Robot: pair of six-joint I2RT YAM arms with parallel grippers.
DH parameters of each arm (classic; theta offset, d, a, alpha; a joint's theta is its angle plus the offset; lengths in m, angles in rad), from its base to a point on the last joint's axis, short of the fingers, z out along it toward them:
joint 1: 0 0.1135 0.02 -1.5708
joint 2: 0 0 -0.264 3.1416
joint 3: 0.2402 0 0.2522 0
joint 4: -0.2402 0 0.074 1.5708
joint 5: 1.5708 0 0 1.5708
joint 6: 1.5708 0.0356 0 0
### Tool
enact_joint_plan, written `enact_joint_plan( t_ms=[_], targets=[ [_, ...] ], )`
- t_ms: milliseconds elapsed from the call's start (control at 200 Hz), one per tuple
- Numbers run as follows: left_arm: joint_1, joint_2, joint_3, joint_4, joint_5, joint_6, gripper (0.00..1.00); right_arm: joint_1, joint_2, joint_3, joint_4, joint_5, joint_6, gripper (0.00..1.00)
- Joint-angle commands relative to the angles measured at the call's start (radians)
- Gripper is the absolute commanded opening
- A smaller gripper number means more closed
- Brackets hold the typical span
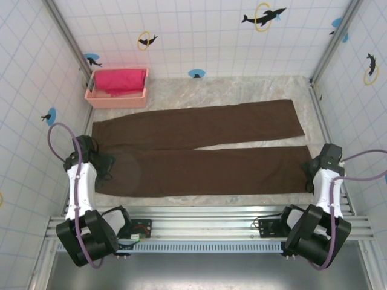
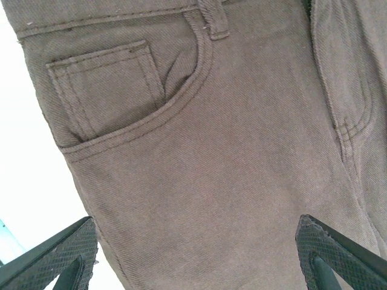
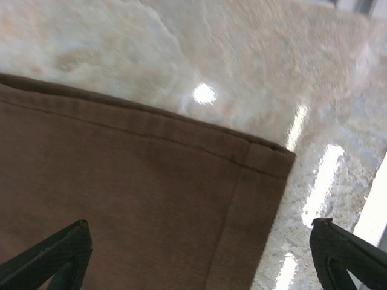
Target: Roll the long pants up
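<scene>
Two straight legs of the long pants are spread flat across the glossy, marbled table, waist at the left, hems at the right. Brown twill, a curved stitched pocket and a belt loop are seen beneath the left gripper, and a folded hem beneath the right gripper. Both pairs of jaws are spread wide with nothing gripped; their black pads are knurled.
</scene>
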Motion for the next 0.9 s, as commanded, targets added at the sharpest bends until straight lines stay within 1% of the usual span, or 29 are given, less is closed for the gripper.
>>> enact_joint_plan(
  t_ms=[0,120,275,340,405,590,691,726,801,896],
  targets=[
    [0.034,0.001,-0.021,-0.036,0.005,0.022,0.87,-0.019,-0.004,-0.031,0.021,-0.025,0.016,0.95],
    [0.074,-0.003,-0.053,-0.020,0.029,0.038,0.86,-0.029,-0.007,-0.054,0.012,-0.020,0.011,0.95],
    [0.087,0.010,-0.052,0.003,0.029,0.063,0.85,-0.053,0.007,-0.081,0.053,-0.024,-0.005,0.95],
    [0.093,0.024,-0.055,0.014,0.035,0.066,0.81,-0.073,0.030,-0.090,0.069,-0.037,-0.017,0.95],
    [0.099,0.037,-0.062,0.026,0.043,0.063,0.77,-0.097,0.054,-0.094,0.080,-0.045,-0.030,0.93],
    [0.107,0.055,-0.082,0.066,0.048,0.051,0.76,-0.130,0.117,-0.097,0.119,-0.066,-0.066,0.84],
    [0.110,0.073,-0.087,0.073,0.042,0.057,0.76,-0.130,0.138,-0.085,0.136,-0.070,-0.079,0.74],
    [0.113,0.076,-0.088,0.073,0.039,0.060,0.77,-0.130,0.148,-0.080,0.137,-0.071,-0.083,0.69],
    [0.126,0.075,-0.099,0.083,0.044,0.066,0.77,-0.131,0.169,-0.070,0.150,-0.088,-0.097,0.51],
    [0.153,0.061,-0.120,0.099,0.055,0.068,0.77,-0.130,0.197,-0.059,0.172,-0.112,-0.113,0.23]
  ],
)
